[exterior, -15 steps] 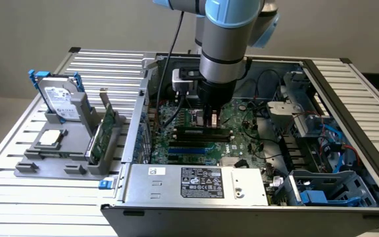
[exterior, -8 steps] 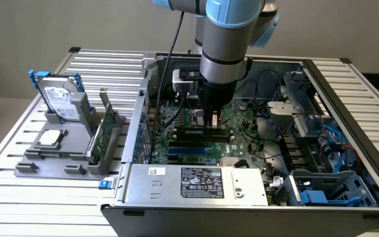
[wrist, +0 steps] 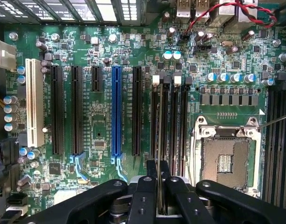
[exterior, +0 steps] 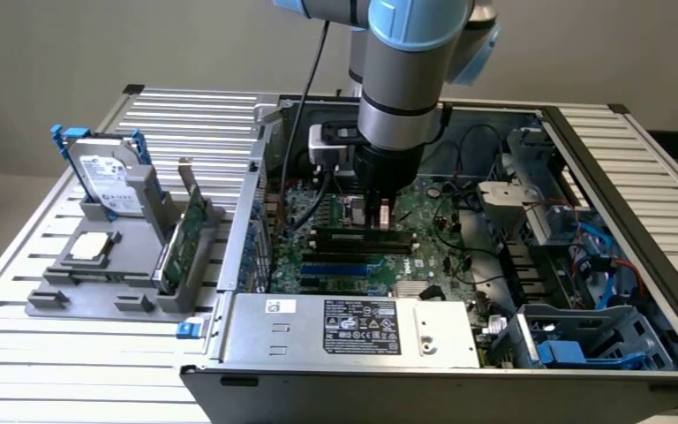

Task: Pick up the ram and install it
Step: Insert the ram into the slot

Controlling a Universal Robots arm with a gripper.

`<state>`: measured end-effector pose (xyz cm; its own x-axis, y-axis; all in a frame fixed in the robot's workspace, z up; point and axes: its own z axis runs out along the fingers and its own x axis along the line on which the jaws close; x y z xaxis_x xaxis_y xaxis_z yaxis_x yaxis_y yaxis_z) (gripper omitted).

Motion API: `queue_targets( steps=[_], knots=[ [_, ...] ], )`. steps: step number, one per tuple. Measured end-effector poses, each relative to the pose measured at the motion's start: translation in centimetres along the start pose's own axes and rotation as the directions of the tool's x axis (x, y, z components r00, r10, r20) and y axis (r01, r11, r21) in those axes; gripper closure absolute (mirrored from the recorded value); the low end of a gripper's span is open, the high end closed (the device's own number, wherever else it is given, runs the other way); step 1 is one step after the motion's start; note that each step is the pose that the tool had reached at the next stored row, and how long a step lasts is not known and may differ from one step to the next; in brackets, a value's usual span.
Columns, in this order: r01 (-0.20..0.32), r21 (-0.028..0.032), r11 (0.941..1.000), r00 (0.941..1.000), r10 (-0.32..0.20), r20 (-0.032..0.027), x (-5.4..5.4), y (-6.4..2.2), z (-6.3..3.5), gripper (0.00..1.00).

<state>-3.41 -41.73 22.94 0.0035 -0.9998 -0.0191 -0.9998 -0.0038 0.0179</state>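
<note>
Exterior view, hidden: the arm's wrist and body cover the gripper (exterior: pixel 374 221) from above, so the fingertips and their hold are hard to make out here.
Exterior view, cut off: the arm runs out of the top of the frame, and the computer case (exterior: pixel 621 265) is cropped at the bottom edge.
Exterior view, ram: a long dark-green strip (exterior: pixel 363 235) lies directly beneath the gripper, along the memory slots (exterior: pixel 357 247) of the motherboard (exterior: pixel 433 256). Seated or just above the slot: cannot tell.
Exterior view, surroundings: the power supply (exterior: pixel 351 327) is at the case's near edge. On the exterior view's left, a grey fixture (exterior: pixel 116 296) on the slatted table (exterior: pixel 21 344) holds a hard drive (exterior: pixel 109 181) and an expansion card (exterior: pixel 188 234).
Wrist view, gripper: the two black fingers (wrist: pixel 146 186) are drawn close together, pinching a thin board between them.
Wrist view, ram: seen edge-on (wrist: pixel 158 200) as a narrow line between the fingers; its faces and chips are hidden. It lines up with one of the black memory slots (wrist: pixel 155 116), between the blue slot (wrist: pixel 116 109) and the CPU socket (wrist: pixel 225 161).
Wrist view, cut off: the gripper's body leaves the frame.
</note>
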Motion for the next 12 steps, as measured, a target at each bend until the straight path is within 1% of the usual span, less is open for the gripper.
queue_targets(
  steps=[12],
  knots=[
    [0.004, 0.0001, 1.0, 1.0, -0.004, -0.0001, 0.11, -0.13, 0.15, 0.86]
  ],
)
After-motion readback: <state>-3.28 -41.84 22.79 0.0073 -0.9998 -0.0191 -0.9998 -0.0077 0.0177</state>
